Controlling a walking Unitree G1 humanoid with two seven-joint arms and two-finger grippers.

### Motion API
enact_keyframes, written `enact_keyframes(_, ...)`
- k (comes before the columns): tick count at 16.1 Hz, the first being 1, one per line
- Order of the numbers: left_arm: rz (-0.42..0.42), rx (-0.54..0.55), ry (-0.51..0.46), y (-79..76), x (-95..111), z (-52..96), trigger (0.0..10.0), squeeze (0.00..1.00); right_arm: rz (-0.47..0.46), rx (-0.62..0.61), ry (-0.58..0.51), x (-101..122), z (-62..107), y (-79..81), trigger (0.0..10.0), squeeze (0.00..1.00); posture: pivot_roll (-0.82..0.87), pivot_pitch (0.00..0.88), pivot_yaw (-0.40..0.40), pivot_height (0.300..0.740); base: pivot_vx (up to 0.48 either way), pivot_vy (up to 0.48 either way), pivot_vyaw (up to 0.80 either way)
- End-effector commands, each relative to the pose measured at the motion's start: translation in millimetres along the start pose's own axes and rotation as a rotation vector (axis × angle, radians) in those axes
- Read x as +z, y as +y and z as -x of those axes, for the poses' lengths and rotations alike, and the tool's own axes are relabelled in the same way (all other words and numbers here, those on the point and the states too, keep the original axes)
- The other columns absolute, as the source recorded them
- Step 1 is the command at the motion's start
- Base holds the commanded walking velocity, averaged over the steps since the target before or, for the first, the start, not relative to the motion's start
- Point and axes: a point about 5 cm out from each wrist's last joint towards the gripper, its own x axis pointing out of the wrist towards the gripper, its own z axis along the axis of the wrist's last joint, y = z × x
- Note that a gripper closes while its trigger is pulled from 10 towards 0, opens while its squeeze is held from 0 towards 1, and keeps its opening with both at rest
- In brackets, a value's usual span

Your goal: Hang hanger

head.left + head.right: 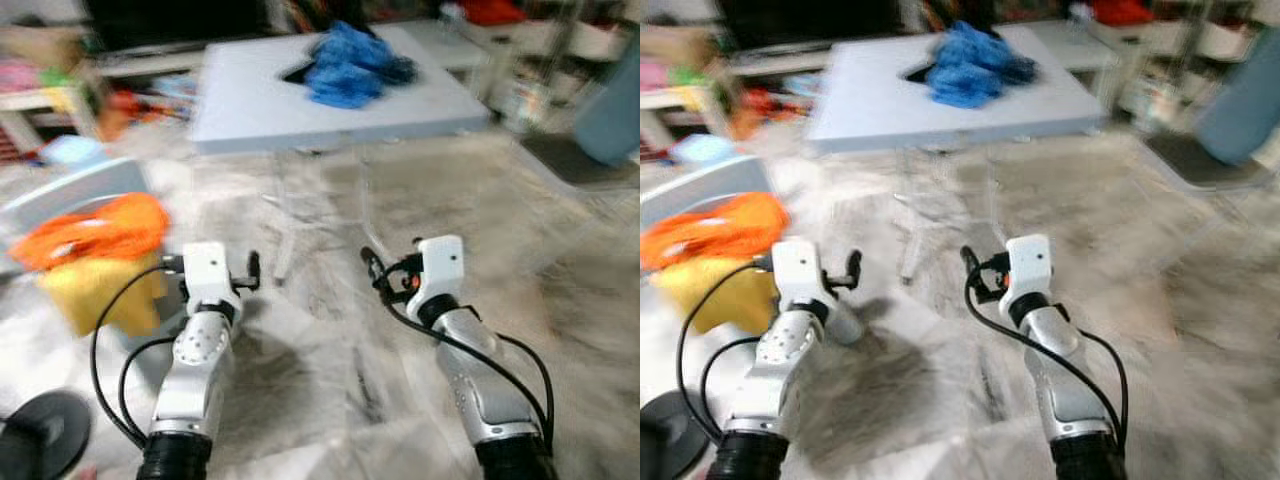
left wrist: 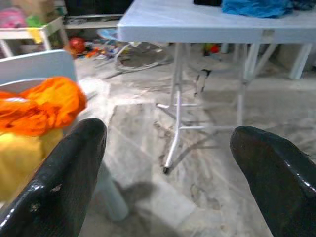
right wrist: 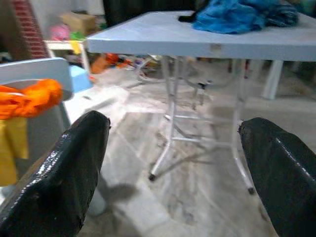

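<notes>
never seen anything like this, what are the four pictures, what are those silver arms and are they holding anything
It is a walking humanoid robot. The top two pictures come from its head cameras, blurred by movement; the other two look along each wrist's black fingers. The left gripper and right gripper are both open and hold nothing. Ahead stands a light folding table with a blue cloth heap on top. To the robot's left, orange fabric and yellow fabric drape over a chair. I can't make out a hanger.

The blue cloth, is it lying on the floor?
No, the blue cloth lies on top of the white table.
</notes>
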Motion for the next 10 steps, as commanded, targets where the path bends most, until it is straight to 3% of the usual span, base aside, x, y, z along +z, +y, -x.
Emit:
enact_keyframes(1,0.003,-0.021,-0.005,-8.4,3.1,-1.3,10.0,0.0,0.005,-0.026,0.001,1.7,3.2,-8.3,10.0,0.0,-0.15,0.0,0.037,0.74,0.0,0.0,0.0)
enact_keyframes(6,0.0,-0.016,0.002,-7.1,3.5,-2.3,10.0,0.0,-0.003,-0.018,0.008,-0.8,3.5,-3.4,10.0,0.0,-0.14,0.0,0.042,0.74,0.0,0.317,0.0)
enact_keyframes(10,-0.005,-0.016,0.011,-8.0,2.8,-2.4,10.0,0.0,-0.006,-0.019,0.011,-1.3,3.0,-2.9,10.0,0.0,-0.14,0.0,0.046,0.74,0.0,0.48,0.0)
